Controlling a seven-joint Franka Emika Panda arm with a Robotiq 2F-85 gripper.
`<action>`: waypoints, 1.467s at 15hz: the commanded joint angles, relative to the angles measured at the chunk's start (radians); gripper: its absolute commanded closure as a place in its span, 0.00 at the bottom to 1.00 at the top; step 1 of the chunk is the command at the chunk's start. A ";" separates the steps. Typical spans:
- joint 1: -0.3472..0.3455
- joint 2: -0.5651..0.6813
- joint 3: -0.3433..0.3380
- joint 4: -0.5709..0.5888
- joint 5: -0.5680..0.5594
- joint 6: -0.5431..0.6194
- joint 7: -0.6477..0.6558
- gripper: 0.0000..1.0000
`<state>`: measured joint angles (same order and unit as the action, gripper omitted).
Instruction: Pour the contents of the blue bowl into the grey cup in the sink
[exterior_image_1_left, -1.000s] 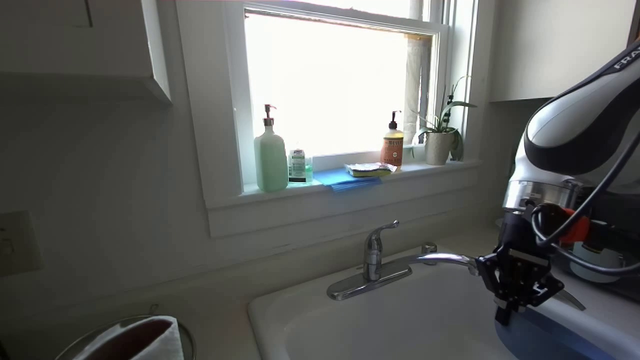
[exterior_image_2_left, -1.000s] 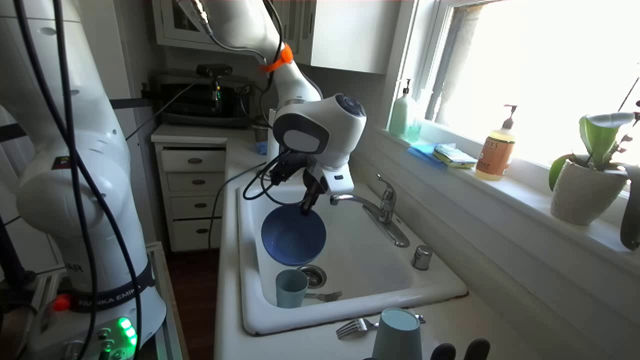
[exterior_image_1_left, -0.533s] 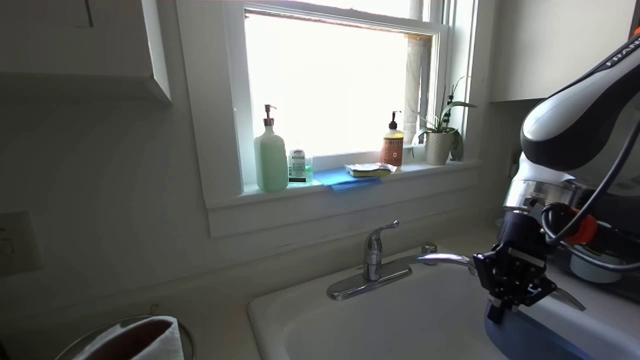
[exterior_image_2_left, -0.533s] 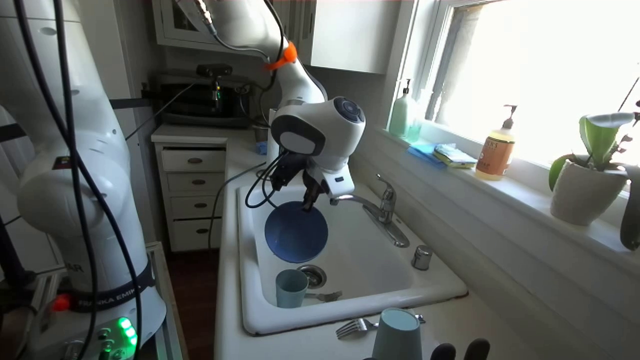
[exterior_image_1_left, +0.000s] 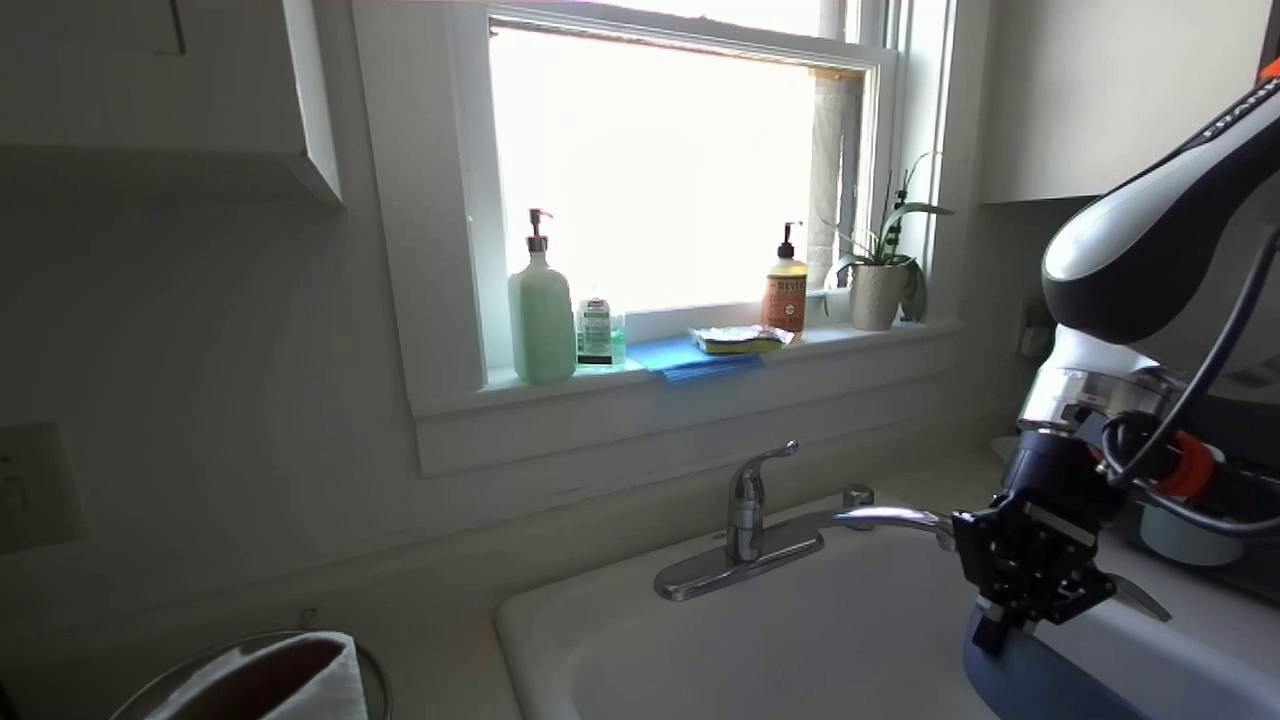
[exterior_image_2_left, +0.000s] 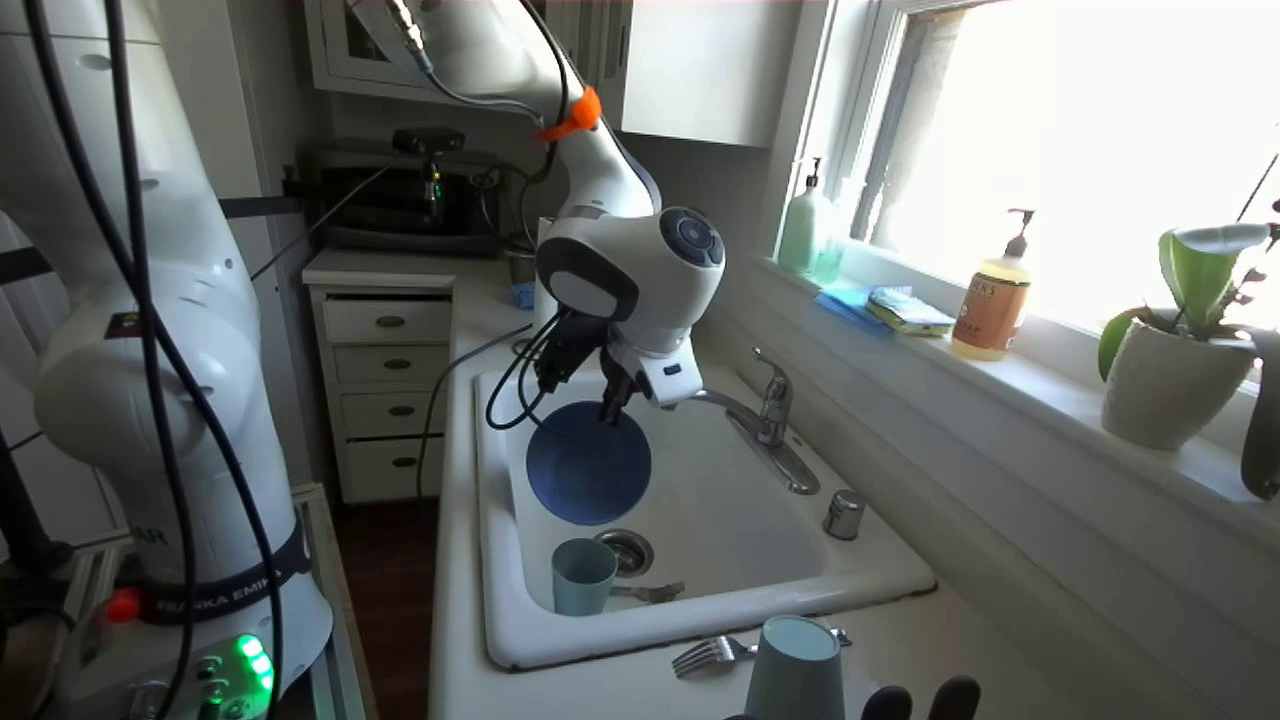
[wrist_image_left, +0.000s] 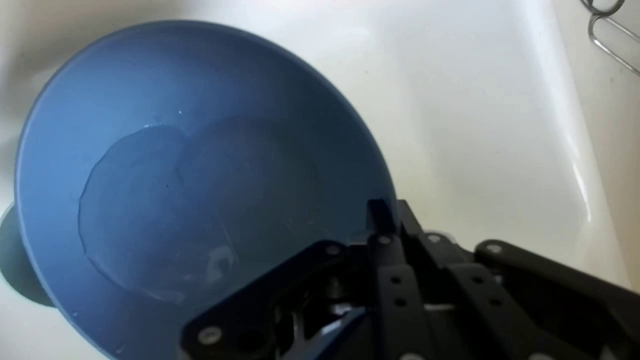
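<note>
end effector (wrist_image_left: 395, 213) clamped tight on the rim of the blue bowl (exterior_image_2_left: 589, 461), bowl hung tilted over the sink (exterior_image_2_left: 745, 515), centre of an exterior view, clear liquid (wrist_image_left: 145, 215) lay inside it, grey cup (exterior_image_2_left: 583, 580) stood upright in the sink, lower centre

Place: a kitchen; whether home or workplace, cannot tell. Evidence: white sink (exterior_image_2_left: 740, 510) with drain (exterior_image_2_left: 628, 552) at centre of an exterior view; chrome faucet (exterior_image_2_left: 775, 405), seen in both exterior views. Cup (exterior_image_2_left: 583, 577) and fork (exterior_image_2_left: 660, 593) inside the sink. Pale counter (exterior_image_2_left: 570, 690) along the lower edge, bearing a second fork (exterior_image_2_left: 712, 654) and a second cup (exterior_image_2_left: 795, 670). Stacked drawers (exterior_image_2_left: 370, 405) with dark pulls (exterior_image_2_left: 397, 364) left of centre; wall cabinet (exterior_image_2_left: 715, 70) at upper centre. In an exterior view: window (exterior_image_1_left: 655, 170) at upper centre, above the faucet. On its sill (exterior_image_1_left: 840, 345), left to right: green pump bottle (exterior_image_1_left: 542, 325), small labelled bottle (exterior_image_1_left: 596, 335), sponge (exterior_image_1_left: 740, 343), orange-labelled pump bottle (exterior_image_1_left: 785, 297), potted plant (exterior_image_1_left: 877, 298). Wall plate (exterior_image_1_left: 40, 490) at left edge.
</note>
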<state>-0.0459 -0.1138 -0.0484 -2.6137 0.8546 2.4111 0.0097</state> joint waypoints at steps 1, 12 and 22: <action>0.004 -0.027 -0.012 -0.034 0.086 0.004 -0.070 0.99; -0.010 -0.032 -0.034 -0.056 0.174 -0.019 -0.230 0.99; -0.030 -0.028 -0.069 -0.055 0.200 -0.121 -0.329 0.99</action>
<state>-0.0598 -0.1138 -0.1020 -2.6497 1.0204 2.3361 -0.2664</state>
